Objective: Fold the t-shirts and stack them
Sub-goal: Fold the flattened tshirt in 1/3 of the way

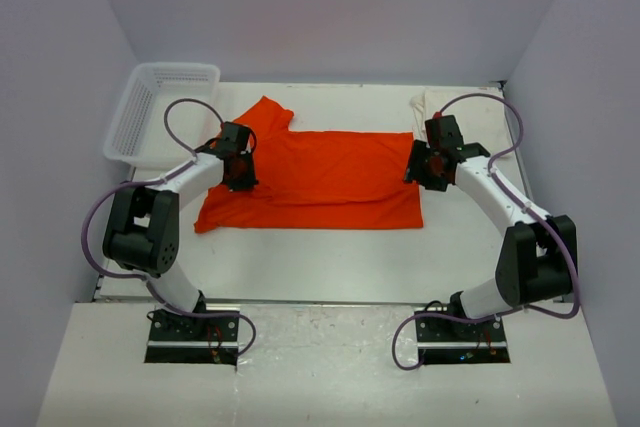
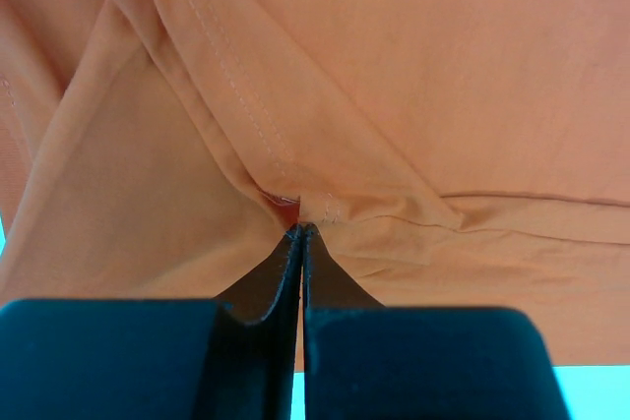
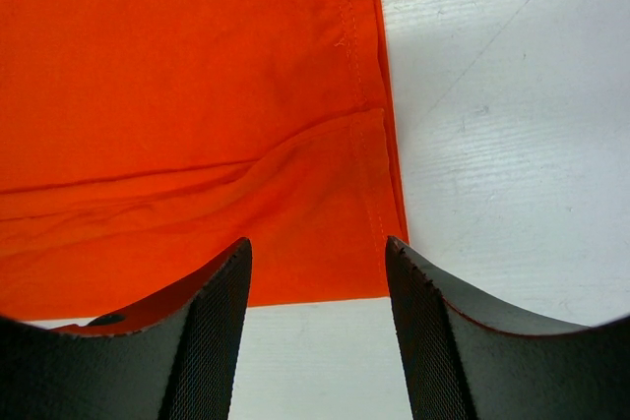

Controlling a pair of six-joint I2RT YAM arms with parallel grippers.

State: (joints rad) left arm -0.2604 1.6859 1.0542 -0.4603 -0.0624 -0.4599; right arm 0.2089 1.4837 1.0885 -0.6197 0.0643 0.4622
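My left gripper (image 2: 298, 233) is pressed together, pinching the orange shirt (image 1: 320, 172) at a seam on its 9 o'clock side. The shirt lies flat mid-table. My right gripper (image 3: 317, 253) is spread over the 3 o'clock hem. I should open left, then regrip with it while right stays open. The white shirt (image 1: 428, 103) at 1 o'clock crowds my right arm; the basket (image 1: 128, 122) at 10 is clear.

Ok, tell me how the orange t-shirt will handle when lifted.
Probably floppy: the orange t-shirt puckers into folds where the left gripper pinches it, so it should sag between grips. Likely light: thin cloth lying flat. A one-corner lift would probably drag the rest.
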